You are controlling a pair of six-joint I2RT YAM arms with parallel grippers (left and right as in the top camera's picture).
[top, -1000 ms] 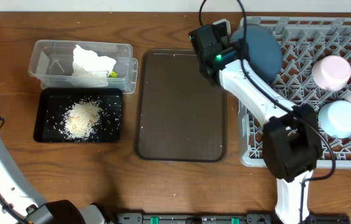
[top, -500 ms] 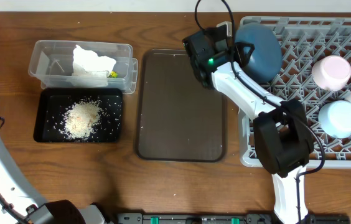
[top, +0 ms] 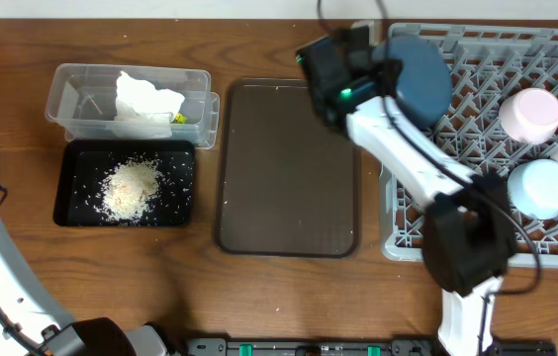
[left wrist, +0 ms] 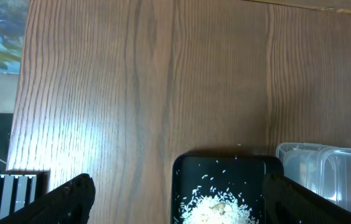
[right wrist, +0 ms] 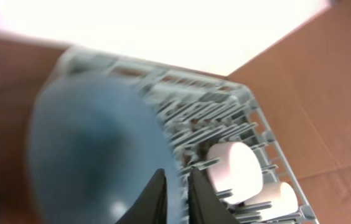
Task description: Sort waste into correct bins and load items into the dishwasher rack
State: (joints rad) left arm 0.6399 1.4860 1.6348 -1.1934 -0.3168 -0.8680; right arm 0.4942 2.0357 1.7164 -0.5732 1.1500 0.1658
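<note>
Our right end effector point(right wrist: 175, 190) is clenched to a thin slit right at the rim of the dark blue plate point(top: 419, 79). The plate sits in the corner of the dishwasher rack point(top: 487, 49) beside the brown serving tray point(top: 289, 168). Blur keeps us from telling whether the rim is pinched. Our left end effector point(left wrist: 178, 186) hangs released, fingers spread wide, above the black tray point(left wrist: 225, 163) of rice scraps point(left wrist: 216, 208) on the tabletop point(left wrist: 132, 81).
</note>
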